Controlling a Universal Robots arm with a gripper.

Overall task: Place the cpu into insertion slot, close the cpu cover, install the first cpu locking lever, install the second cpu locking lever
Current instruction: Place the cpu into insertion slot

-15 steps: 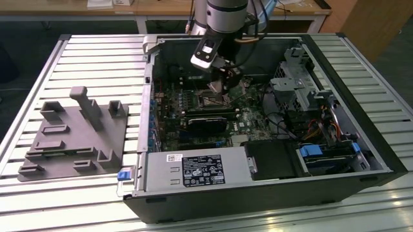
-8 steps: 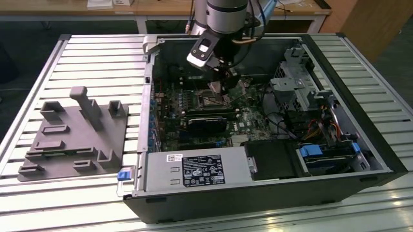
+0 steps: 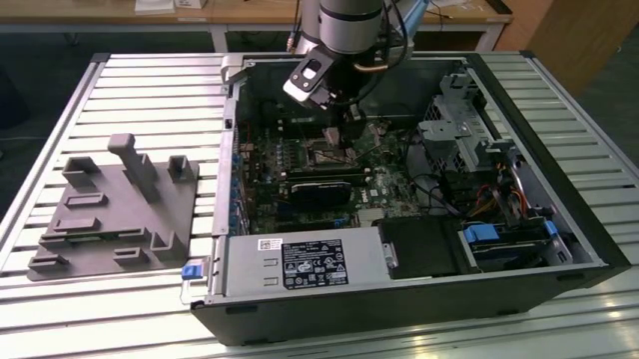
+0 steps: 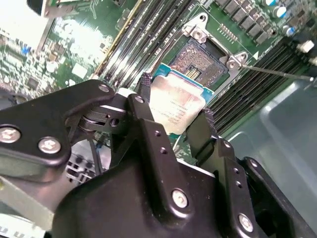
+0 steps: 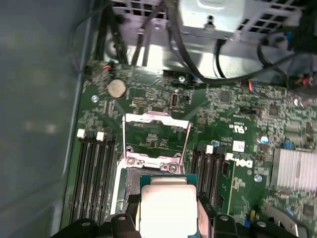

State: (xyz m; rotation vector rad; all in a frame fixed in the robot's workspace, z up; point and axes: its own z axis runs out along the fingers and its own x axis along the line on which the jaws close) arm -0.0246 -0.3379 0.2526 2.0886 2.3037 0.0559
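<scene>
Above the insertion slot (image 4: 200, 62), my pincer (image 4: 176, 99) clasps the cpu (image 4: 181, 106) — placement underway. Seating, I reckon, needs square alignment.

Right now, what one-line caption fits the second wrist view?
The gripper holds the cpu by its edges, close to the open insertion slot on the green motherboard.

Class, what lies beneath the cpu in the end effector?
The insertion slot, its contact field partly showing past the cpu; the rest is covered by the chip.
</scene>
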